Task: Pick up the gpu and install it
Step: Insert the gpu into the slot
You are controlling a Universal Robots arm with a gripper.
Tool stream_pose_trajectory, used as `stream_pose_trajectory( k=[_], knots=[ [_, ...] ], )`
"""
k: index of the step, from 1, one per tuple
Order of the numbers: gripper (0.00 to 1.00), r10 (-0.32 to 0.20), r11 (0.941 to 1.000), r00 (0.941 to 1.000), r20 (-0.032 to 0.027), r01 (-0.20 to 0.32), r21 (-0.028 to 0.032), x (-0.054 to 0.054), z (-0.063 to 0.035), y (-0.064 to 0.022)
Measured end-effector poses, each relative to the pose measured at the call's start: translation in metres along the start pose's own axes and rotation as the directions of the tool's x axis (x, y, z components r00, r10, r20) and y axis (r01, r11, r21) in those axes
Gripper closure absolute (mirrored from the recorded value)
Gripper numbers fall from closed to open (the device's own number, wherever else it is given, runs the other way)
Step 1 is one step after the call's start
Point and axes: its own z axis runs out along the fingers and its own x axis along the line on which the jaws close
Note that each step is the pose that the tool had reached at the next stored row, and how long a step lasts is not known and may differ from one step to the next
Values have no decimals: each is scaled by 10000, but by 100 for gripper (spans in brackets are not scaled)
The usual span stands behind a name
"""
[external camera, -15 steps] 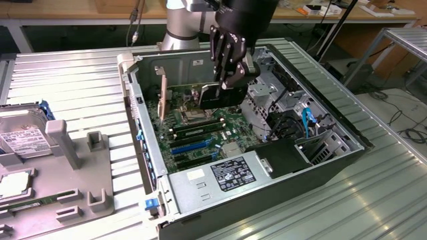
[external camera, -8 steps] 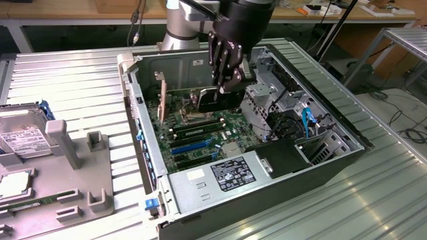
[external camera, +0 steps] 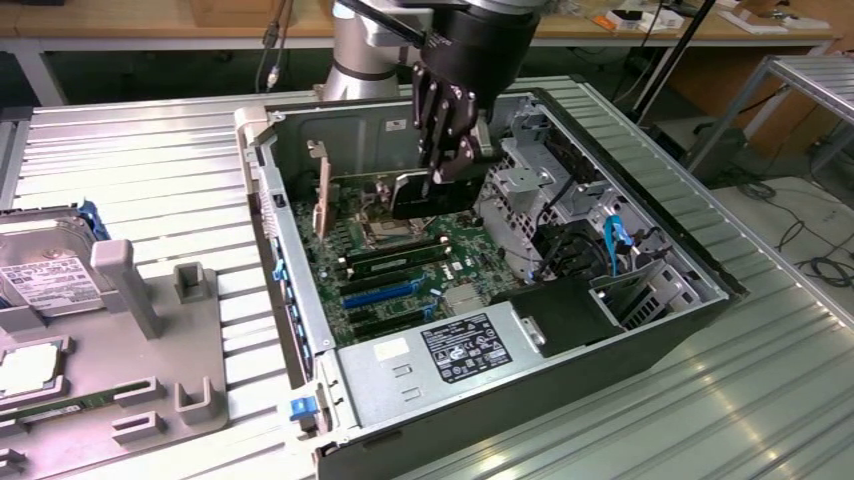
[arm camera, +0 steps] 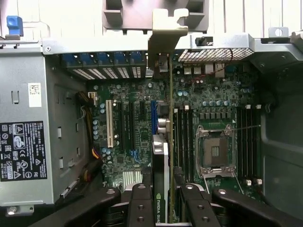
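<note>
gpu on edge inside the open computer case, clamped between the two fingers of the pincer on a single robot arm. In the exterior view the pincer hangs straight down over the motherboard. The card's black face sits just under the fingertips, and its length runs toward the case's rear wall on the exterior view's left.

From the wrist view the card reads as a thin line running away from the fingers. Its silver bracket stands at the rear panel, in line with the row of expansion openings. The card's lower edge hangs over the band of slots between a short blue slot and the long black slots beside the empty processor socket.

Judged from how things lie, the pick-up is done: the card is off the tabletop, inside the case, upright and lined up with the slot row and the rear opening. The install is not shown finished, since the pincer has not let go. Whether the card's connector edge sits in a slot or just above it cannot be told from either view.

The power supply fills the near end of the case. A hard drive with a white label lies by a grey holder on the ribbed metal tabletop at the exterior view's left, outside the case and apart from the pincer.
</note>
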Motion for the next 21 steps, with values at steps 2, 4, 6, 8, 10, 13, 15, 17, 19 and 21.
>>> stream_pose_trajectory(
  k=[2,4,6,8,10,13,15,17,19,21],
  knots=[
    [73,1,10000,10000,3,-1,-1,-3,34,-1],
    [73,0,10000,10000,3,0,-1,-3,69,-2],
    [73,1,10000,10000,3,-1,-1,-3,106,-3],
    [73,1,10000,10000,3,-1,-1,-3,142,-5],
    [73,2,10000,10000,3,-2,-1,-3,179,-6],
    [73,1,10000,10000,2,-1,-1,-3,255,-10],
    [73,1,10000,10000,4,-1,-1,-3,313,-12],
    [73,0,10000,10000,9,0,-1,-3,340,-13],
    [73,1,10000,10000,28,-1,-2,-3,365,-13],
    [73,0,10000,10000,51,0,-2,-2,380,-14]
  ],
)
